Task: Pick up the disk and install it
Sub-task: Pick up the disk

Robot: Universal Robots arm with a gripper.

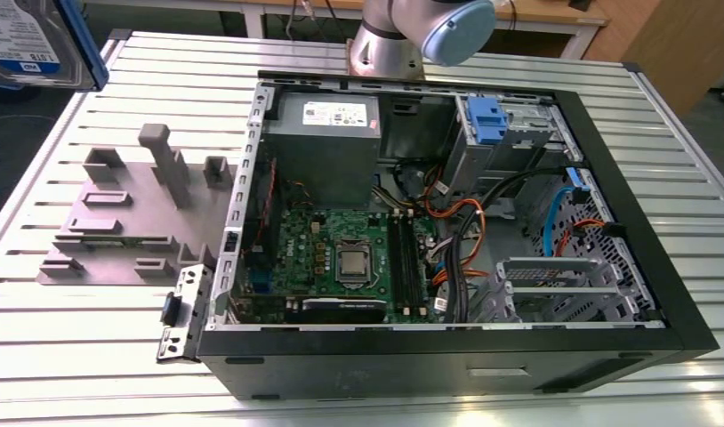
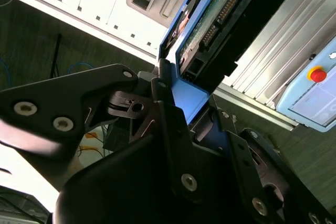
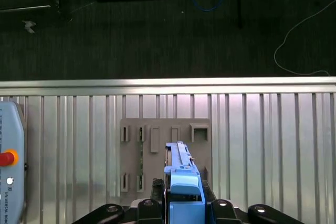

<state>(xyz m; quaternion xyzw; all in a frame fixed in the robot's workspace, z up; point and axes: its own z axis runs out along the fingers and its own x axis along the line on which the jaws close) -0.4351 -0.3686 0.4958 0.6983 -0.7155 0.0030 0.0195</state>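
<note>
Fingers [image 2: 168, 124] pinching the disk [image 1: 30, 40] by its blue plastic frame — held on edge, aloft over the grey moulded holder [image 3: 157, 153] near one edge of the ribbed aluminium desk [image 1: 89, 356]. Silver body, white-and-blue label, green circuit board underneath. Black computer case [image 1: 457, 365] lies open mid-desk.

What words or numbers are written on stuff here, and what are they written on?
Little here can be quoted for sure.
The disk, held in the gripper: white-and-blue label reading "1.0TB", other print too small to read.
Grey power supply box: small white label, too small to read.
Control pendant: tiny print along its edge, too small to quote.
Green motherboard: markings too small to read.
</note>
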